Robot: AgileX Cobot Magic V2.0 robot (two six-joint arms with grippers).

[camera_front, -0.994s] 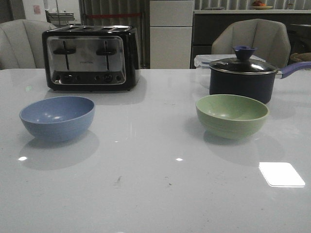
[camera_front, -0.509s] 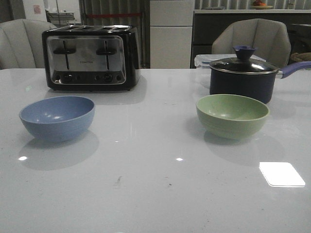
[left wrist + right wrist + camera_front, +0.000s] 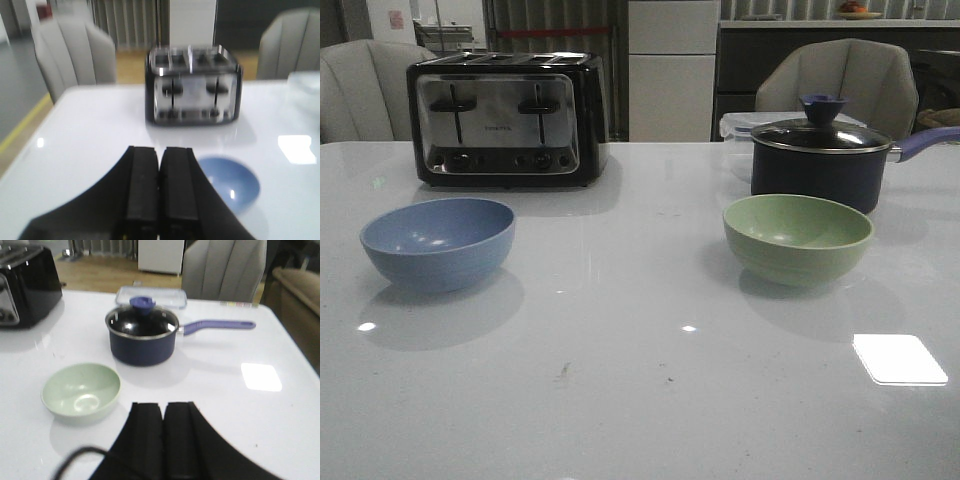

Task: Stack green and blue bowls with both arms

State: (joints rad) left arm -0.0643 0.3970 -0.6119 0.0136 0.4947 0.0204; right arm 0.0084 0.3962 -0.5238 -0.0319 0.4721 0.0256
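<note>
The dusty blue bowl (image 3: 438, 242) sits upright on the white table at the left; it also shows in the left wrist view (image 3: 231, 183). The pale green bowl (image 3: 798, 238) sits upright at the right, apart from the blue one, and also shows in the right wrist view (image 3: 81, 389). Both bowls are empty. Neither arm shows in the front view. My left gripper (image 3: 159, 151) is shut and empty, held above the table short of the blue bowl. My right gripper (image 3: 164, 406) is shut and empty, held above the table beside the green bowl.
A black and chrome toaster (image 3: 506, 120) stands behind the blue bowl. A dark navy pot (image 3: 820, 162) with lid and long handle stands just behind the green bowl, with a clear lidded container (image 3: 151, 295) behind it. Chairs stand beyond the table's far edge.
</note>
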